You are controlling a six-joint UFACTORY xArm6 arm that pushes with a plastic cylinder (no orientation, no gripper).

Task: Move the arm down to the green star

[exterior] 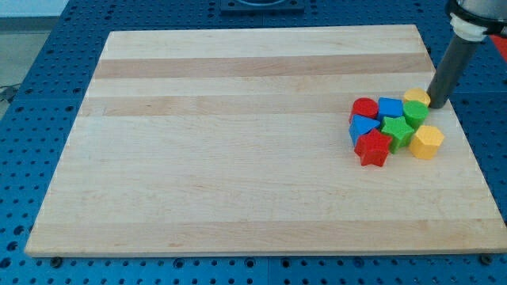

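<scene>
The green star (396, 130) lies in a tight cluster of blocks at the view's right side of the wooden board (238, 158). My tip (438, 105) is at the cluster's upper right, beside a yellow block (416, 97) and above and to the right of the green star. Around the star are a green block (415, 113), a blue block (390, 108), a red cylinder (364, 108), a blue block (362, 127), a red star (373, 148) and a yellow hexagon (427, 142).
The board's right edge (467, 142) runs close to the cluster. A blue perforated table (47, 79) surrounds the board. The rod's upper part (467, 24) enters from the view's top right corner.
</scene>
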